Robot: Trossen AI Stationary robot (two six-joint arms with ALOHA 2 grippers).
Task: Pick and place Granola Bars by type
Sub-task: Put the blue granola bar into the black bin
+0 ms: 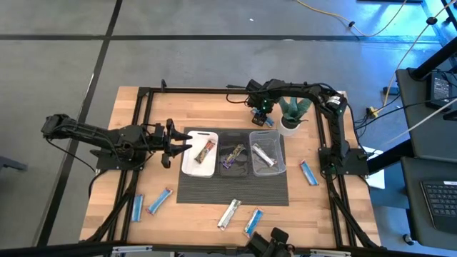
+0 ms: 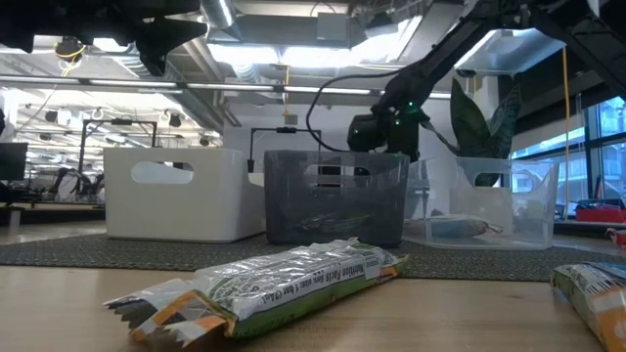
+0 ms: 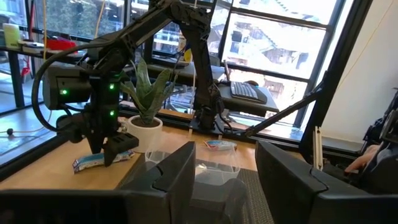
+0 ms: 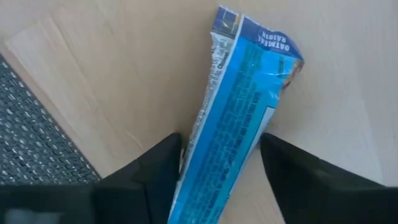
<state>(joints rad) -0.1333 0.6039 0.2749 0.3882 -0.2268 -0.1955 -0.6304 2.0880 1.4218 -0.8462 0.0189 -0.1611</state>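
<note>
- I have the right gripper (image 4: 214, 171) down at the far edge of the table (image 1: 143, 185), just past the trays and left of the potted plant (image 1: 291, 113).
- Its jaws are open and straddle a blue bar (image 4: 239, 118) that lies flat on the wood; the bar's middle sits in the gap between the two fingers.
- The bar's long axis runs straight ahead from the jaws, roughly in line with the gripper's reach, so the fingers stand on either long side. I judge that closing now would pinch it across its narrow width.
- I cannot tell whether the fingers already touch the wrapper; in the right wrist view they look just beside it.
- The left gripper (image 1: 173, 142) waits with open jaws at the left of the white tray (image 1: 187, 168), holding nothing.
- The white tray holds a dark red bar (image 1: 206, 151), the black tray (image 1: 247, 171) a purple one (image 1: 233, 155), the clear tray (image 1: 281, 165) a silver one (image 1: 263, 155).
- More blue bars lie loose: one right of the mat (image 1: 308, 172), two at near left (image 1: 138, 207), one at near centre (image 1: 253, 221) beside a silver bar (image 1: 228, 213).
- The right arm is plainly the nearer one to this far bar, well apart from the left.
</note>
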